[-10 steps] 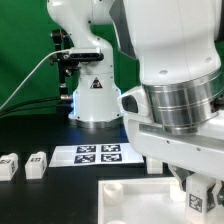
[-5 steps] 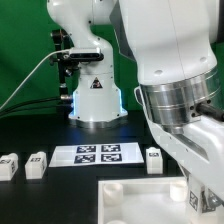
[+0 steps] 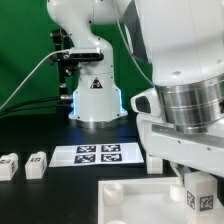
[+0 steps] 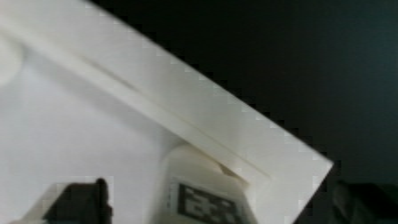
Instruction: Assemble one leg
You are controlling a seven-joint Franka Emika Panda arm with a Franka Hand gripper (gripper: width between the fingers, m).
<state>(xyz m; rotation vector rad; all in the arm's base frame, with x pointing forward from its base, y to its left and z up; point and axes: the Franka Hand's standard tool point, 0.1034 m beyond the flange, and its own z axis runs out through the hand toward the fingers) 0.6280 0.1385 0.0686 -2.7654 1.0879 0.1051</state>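
My gripper (image 3: 197, 196) is low over the far right part of the large white tray (image 3: 130, 200). A small white leg (image 3: 197, 191) with a black-and-white marker stands between its fingers, on the tray near its edge. In the wrist view the leg (image 4: 210, 196) is upright against the tray (image 4: 89, 120). One dark finger (image 4: 80, 200) stands apart from the leg with a clear gap; the other finger is hard to make out. Two more legs (image 3: 8, 167) (image 3: 36, 164) lie at the exterior view's left. Another leg (image 3: 153, 161) is half hidden behind my arm.
The marker board (image 3: 100, 153) lies on the black table between the loose legs and my arm. The robot base (image 3: 95, 100) stands behind it, with cables running to the exterior view's left.
My wrist has shifted and turned over the tray. It now covers part of the leg to the right of the marker board. The marker of the leg at the gripper shows more fully.
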